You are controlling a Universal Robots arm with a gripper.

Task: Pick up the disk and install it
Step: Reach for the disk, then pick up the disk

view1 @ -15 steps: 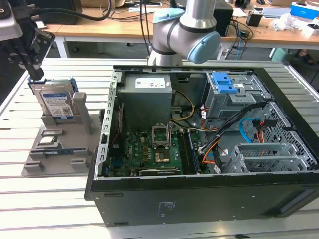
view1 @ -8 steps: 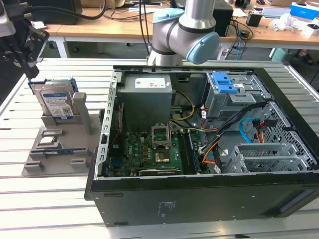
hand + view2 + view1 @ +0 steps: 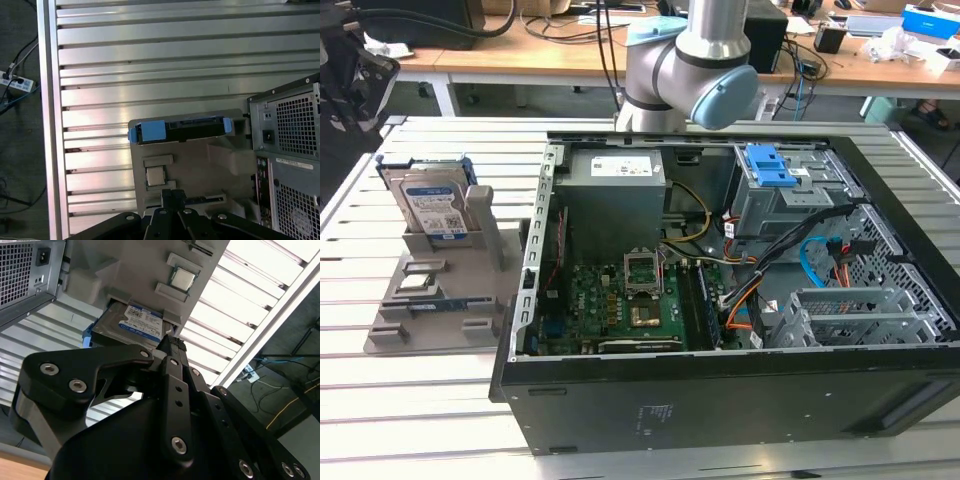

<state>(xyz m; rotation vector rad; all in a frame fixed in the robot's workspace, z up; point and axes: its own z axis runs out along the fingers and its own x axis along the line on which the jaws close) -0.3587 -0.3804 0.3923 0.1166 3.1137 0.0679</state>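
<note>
Approach, by my reckoning: the gripper [image 3: 173,196] hangs well clear of the disk [image 3: 435,205], claw tips together and empty. The disk stands on edge in a grey holder [image 3: 440,300], just beside the open computer case [image 3: 720,410], on the exterior view's left. A pick calls for parting the claw to straddle the disk's free upper edge. The case wall crowds one side; the slatted table [image 3: 360,400] gives room on the other

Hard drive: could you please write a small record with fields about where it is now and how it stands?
item: hard drive
position: in the grey holder, at the exterior view's left of the open computer case
posture: standing on edge, label visible
neighbour: processor chip lying on same holder
gripper: jaws together, holding nothing, apart from the drive
</note>
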